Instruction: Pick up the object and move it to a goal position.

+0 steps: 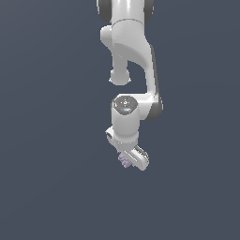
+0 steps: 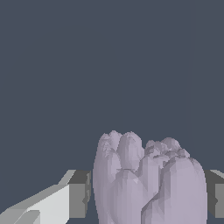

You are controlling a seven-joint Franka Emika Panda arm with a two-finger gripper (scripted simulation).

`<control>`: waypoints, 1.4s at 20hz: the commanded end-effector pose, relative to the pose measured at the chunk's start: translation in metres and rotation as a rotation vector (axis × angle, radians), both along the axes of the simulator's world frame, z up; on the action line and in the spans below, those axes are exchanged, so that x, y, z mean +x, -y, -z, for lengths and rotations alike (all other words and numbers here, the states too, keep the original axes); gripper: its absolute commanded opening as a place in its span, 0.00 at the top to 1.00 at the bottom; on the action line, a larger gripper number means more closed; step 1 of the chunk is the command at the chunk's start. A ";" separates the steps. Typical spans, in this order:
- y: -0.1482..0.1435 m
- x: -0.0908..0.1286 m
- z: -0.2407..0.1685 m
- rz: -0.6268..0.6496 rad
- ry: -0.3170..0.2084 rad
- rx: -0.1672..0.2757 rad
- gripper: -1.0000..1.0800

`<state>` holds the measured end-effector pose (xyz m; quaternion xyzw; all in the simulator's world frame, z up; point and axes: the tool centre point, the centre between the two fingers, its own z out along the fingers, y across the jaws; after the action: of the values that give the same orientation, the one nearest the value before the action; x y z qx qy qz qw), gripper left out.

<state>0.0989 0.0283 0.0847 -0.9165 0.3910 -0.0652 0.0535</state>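
**Blob between the fingers; goal not visible**

Gripper (image 1: 132, 160): around the lilac blob (image 2: 148, 179). In the wrist view a grey finger pad (image 2: 80, 192) stands beside one flank of the blob with a thin gap between them, and a second pad shows at the opposite flank by the frame edge. No contact shows on the first side; the far side is cropped, so contact there is not confirmed.

Why placed so: the blob is narrower than the gripper, so the fingers can close across its width and the lumpy lobes stand out beyond the pads. The ridged flanks will probably give the pads some purchase, but an uneven surface also means few contact spots. Risk of it twisting during travel.

Arm (image 1: 126, 47): hangs from above, wrist pointing down and tilted toward the exterior view's right.

View comparison:
- Exterior view: gives arm pose and shows the blob only as a small purple patch at the gripper's lower edge. Pad contact unreadable here.
- Wrist view: gives the grip detail and blob shape, nothing of arm pose.
- Neither view shows a goal marker or a clear edge of any surface; background is plain dark grey. Height of the blob cannot be told.

Judgement: grasp not yet made, transport step still to come.
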 end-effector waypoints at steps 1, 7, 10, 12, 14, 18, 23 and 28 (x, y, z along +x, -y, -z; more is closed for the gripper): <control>-0.001 0.013 -0.016 -0.049 0.048 0.008 1.00; -0.005 0.040 -0.056 -0.169 0.163 0.031 1.00; -0.008 0.051 -0.076 -0.225 0.217 0.042 1.00; -0.010 0.057 -0.089 -0.262 0.252 0.049 1.00; -0.012 0.063 -0.102 -0.298 0.286 0.056 1.00; -0.017 0.073 -0.128 -0.367 0.352 0.070 1.00; -0.023 0.081 -0.160 -0.450 0.431 0.086 1.00; -0.028 0.087 -0.191 -0.530 0.506 0.103 1.00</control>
<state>0.1841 0.0550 0.2658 -0.9388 0.1305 -0.2457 0.2030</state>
